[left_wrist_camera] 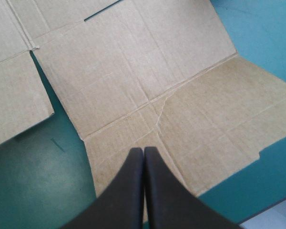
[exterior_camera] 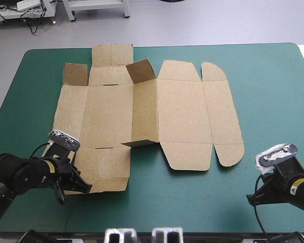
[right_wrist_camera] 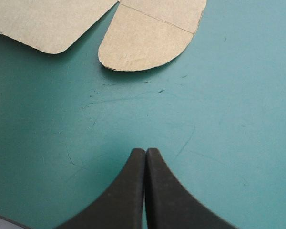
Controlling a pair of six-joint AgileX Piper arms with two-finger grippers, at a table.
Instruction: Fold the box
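The brown box (exterior_camera: 142, 116) lies as a cut sheet, mostly flat, across the middle of the table. Two far flaps (exterior_camera: 141, 71) (exterior_camera: 75, 74) stand tilted up, and a small near tab (exterior_camera: 139, 143) is raised. My left gripper (exterior_camera: 83, 187) is shut, and its tip is over the sheet's near-left corner panel (left_wrist_camera: 181, 95). The left wrist view shows the fingers (left_wrist_camera: 144, 150) meeting in one point above flat board. My right gripper (exterior_camera: 256, 195) is shut at the near right, over bare cover (right_wrist_camera: 146, 150). The box's rounded flap (right_wrist_camera: 143, 45) lies ahead of it, apart.
Teal-green cover (exterior_camera: 273, 91) shows to the right of the box and along the near edge. The sheet's far flap (exterior_camera: 111, 53) reaches close to the table's far edge.
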